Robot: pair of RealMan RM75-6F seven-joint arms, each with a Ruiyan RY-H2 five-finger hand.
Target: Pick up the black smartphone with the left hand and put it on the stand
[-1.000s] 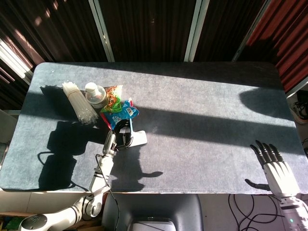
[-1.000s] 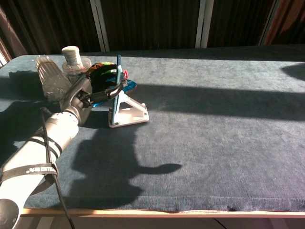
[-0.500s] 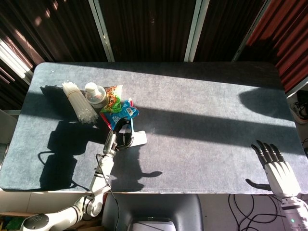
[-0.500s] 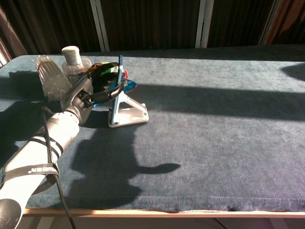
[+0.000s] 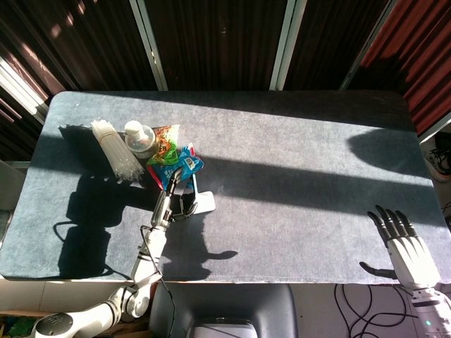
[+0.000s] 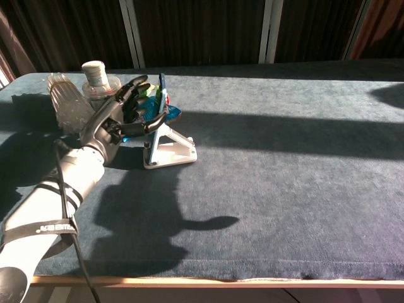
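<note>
My left hand [image 6: 121, 112] fingers spread apart beside thin black smartphone [image 6: 162, 95], upright on white angular stand [image 6: 169, 150], fuzzy blue table [image 6: 284, 164], right hand [image 5: 403, 246] fingers apart, flat.

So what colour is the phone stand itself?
White; the stand shows best in the chest view, sunlit on the dark blue table.

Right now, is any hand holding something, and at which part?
Nothing is clearly held. The left hand has its fingers spread beside the smartphone standing on the stand; thumb contact cannot be told. The right hand is open.
</note>
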